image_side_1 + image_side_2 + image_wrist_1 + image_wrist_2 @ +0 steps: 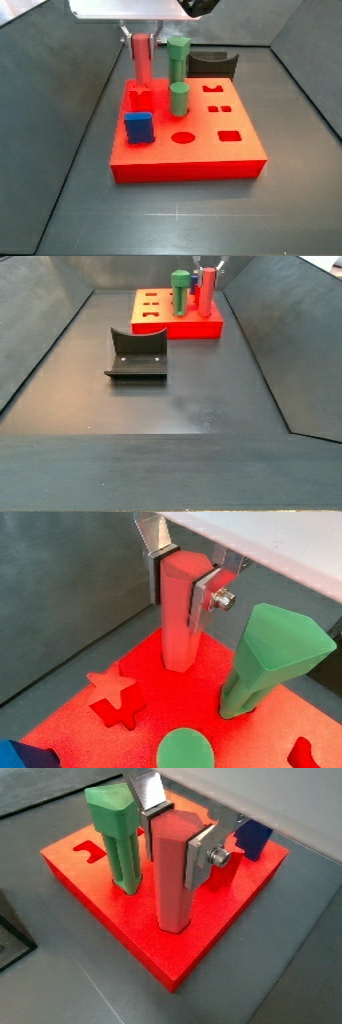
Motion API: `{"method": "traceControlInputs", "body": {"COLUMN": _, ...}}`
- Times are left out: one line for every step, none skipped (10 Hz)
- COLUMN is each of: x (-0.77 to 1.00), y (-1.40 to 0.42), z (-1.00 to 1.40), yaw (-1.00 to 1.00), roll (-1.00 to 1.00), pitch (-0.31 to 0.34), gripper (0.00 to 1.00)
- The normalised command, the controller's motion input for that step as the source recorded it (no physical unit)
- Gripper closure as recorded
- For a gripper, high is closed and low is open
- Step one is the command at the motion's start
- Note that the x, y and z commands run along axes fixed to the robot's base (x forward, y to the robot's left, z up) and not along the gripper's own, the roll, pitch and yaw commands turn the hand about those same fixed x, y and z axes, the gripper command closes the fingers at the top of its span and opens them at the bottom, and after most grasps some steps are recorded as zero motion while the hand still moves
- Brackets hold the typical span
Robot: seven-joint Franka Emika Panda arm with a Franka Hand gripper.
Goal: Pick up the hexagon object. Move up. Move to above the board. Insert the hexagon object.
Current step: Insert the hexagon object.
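Note:
My gripper (185, 577) is shut on the hexagon object (181, 612), a tall thin red peg held upright between the silver fingers (205, 592). Its lower end meets the top face of the red board (147, 717) near a corner, and the hole under it is hidden. The gripper (177, 838), the peg (174, 883) and the board (134, 918) also show in a wrist view. In one side view the peg (143, 62) (207, 291) stands at the board's (201, 155) (174, 324) far end under the gripper (143, 38).
Two green pegs (178, 55) (178, 100) and a blue block (138, 127) stand in the board. One green peg (267, 652) is close beside the held peg. A star-shaped hole (114, 697) is filled by a red star peg. The dark fixture (136, 356) stands on the floor beside the board.

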Motion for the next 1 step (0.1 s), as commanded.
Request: {"method": "traceControlInputs", "body": {"x": 0.00, "y": 0.00, "z": 0.00, "yaw": 0.00, "roll": 0.00, "pitch": 0.000, "gripper": 1.00}}
